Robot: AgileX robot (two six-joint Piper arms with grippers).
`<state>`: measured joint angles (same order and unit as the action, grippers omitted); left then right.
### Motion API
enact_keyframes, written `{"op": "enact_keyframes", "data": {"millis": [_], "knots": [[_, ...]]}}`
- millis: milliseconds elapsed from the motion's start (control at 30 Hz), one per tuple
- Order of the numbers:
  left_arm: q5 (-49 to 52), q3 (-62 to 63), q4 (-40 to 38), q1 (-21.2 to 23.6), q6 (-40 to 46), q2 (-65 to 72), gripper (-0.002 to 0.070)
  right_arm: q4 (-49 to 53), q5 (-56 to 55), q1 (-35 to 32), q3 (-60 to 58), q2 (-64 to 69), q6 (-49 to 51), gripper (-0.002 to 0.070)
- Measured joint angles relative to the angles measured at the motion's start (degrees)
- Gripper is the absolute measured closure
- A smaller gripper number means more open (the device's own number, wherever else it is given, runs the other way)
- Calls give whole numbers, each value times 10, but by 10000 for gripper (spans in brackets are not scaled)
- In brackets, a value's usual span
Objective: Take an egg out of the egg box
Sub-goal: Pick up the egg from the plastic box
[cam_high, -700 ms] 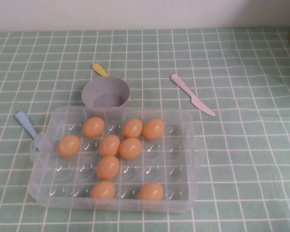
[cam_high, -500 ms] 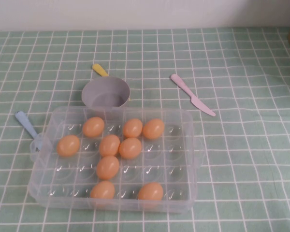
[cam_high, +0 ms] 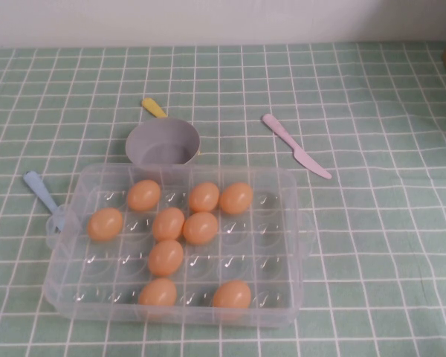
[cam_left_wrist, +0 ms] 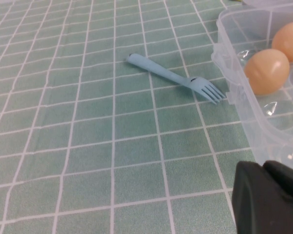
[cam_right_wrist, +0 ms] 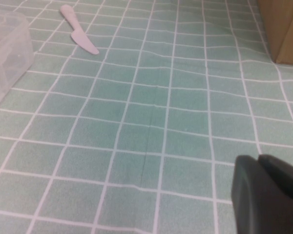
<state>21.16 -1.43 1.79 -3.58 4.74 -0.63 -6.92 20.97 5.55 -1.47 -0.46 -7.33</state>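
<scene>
The clear plastic egg box (cam_high: pixel 291 195) sits at the near middle of the table and holds several orange-tan eggs, one of them at its left side (cam_high: pixel 105 224). No arm shows in the high view. In the left wrist view my left gripper (cam_left_wrist: pixel 261 166) is shut and empty, low over the cloth beside the box's left wall (cam_left_wrist: pixel 227 73), with two eggs (cam_left_wrist: pixel 266 71) behind that wall. In the right wrist view my right gripper (cam_right_wrist: pixel 258 159) is shut and empty over bare cloth, well to the right of the box corner (cam_right_wrist: pixel 10 45).
A grey cup (cam_high: pixel 163 143) with a yellow utensil behind it stands just behind the box. A blue fork (cam_high: pixel 43 197) lies at the box's left, also seen in the left wrist view (cam_left_wrist: pixel 178 78). A pink knife (cam_high: pixel 295 146) lies at the back right. A wooden box (cam_right_wrist: pixel 284 29) stands at the far right.
</scene>
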Motion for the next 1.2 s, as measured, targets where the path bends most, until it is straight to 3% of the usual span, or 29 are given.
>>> {"op": "enact_keyframes", "data": {"millis": [700, 1200], "knots": [[-12, 0, -18, 0, 0, 0, 679, 0, 0, 0, 0, 0, 0, 694], [-91, 0, -382, 0, -1, 0, 679, 0, 0, 0, 0, 0, 0, 694]]}}
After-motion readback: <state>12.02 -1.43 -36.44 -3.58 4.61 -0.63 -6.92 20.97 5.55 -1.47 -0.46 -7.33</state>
